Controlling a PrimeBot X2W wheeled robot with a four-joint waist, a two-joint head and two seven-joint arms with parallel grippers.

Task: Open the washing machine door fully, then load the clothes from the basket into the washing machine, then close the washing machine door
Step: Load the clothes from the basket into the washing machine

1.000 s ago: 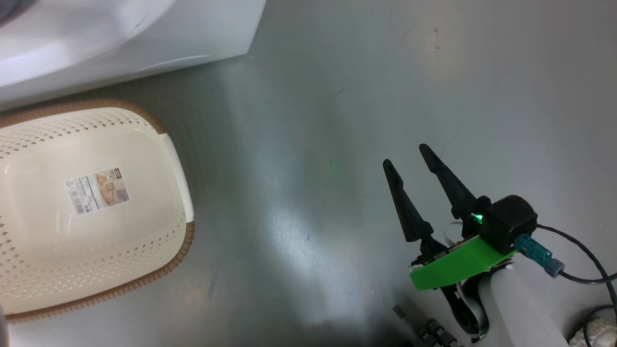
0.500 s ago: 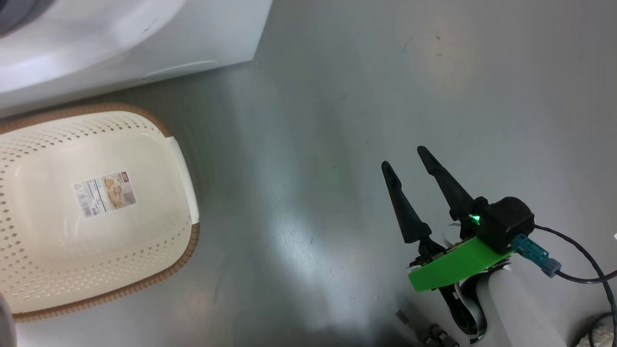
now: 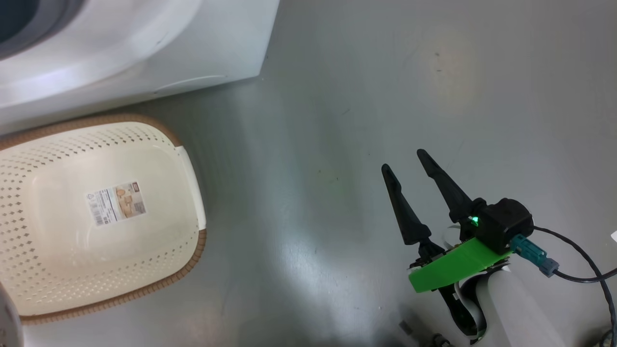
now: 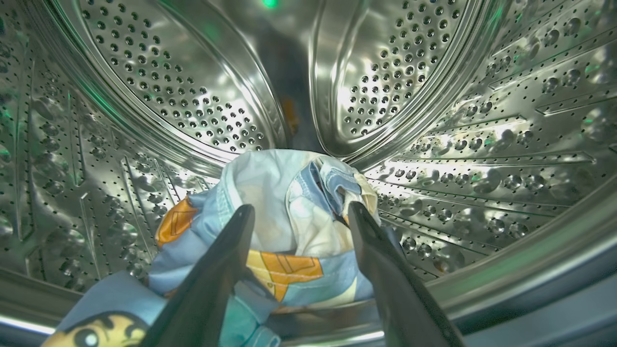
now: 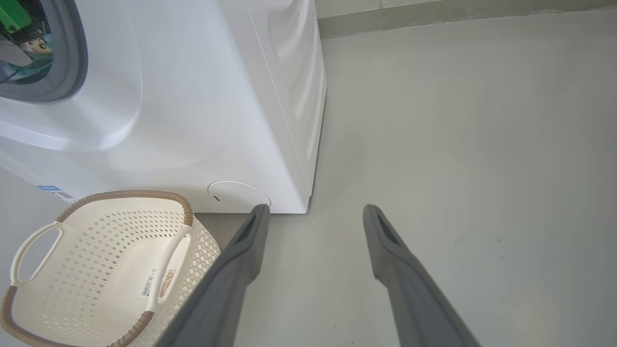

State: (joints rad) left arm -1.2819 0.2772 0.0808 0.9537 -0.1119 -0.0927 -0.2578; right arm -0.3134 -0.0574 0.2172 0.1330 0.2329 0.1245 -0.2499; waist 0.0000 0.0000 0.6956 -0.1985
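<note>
- Grey polished floor (image 3: 337,96), smooth and faintly reflective, lies under the right tool (image 3: 404,161), which hangs idle with its two tapered dark fingers spread and nothing between them.
- Beyond it, the basket (image 3: 29,159) stands on the floor close against the machine's front. It is rounded cream perforated plastic with a brown woven-look rim, holding just a paper label (image 3: 115,203).
- Behind the basket, the washing machine (image 3: 144,53) is a glossy white box with a grey rubber gasket (image 5: 79,58) ringing its mouth.
- Farthest in, the left tool (image 4: 300,208) reaches into the dimpled steel drum (image 4: 144,72). Its fingers are released and parted around the clothes (image 4: 270,183), a soft crumpled light-blue bundle with orange print on the drum's bottom.
- Loading looks done. Next, the left arm should draw straight back without snagging cloth, since one printed corner lies nearest the front lip, and then the door can be closed.
</note>
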